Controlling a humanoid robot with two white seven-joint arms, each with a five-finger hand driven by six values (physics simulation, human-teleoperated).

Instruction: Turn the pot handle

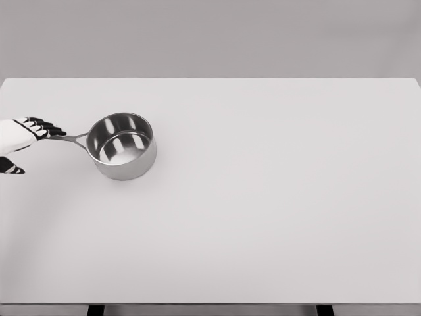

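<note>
A shiny steel pot (123, 145) stands upright on the left part of the white table (263, 197). Its thin handle (75, 138) points left. My left hand (38, 146) enters at the far left edge. Its black fingertips (47, 127) stretch over the outer end of the handle and touch it. The thumb (12, 168) is spread well below and away from the handle, so nothing is grasped. The pot is empty inside. My right arm is out of view.
The table's far edge (210, 79) meets a plain grey wall. Two dark table legs (95, 310) show under the near edge.
</note>
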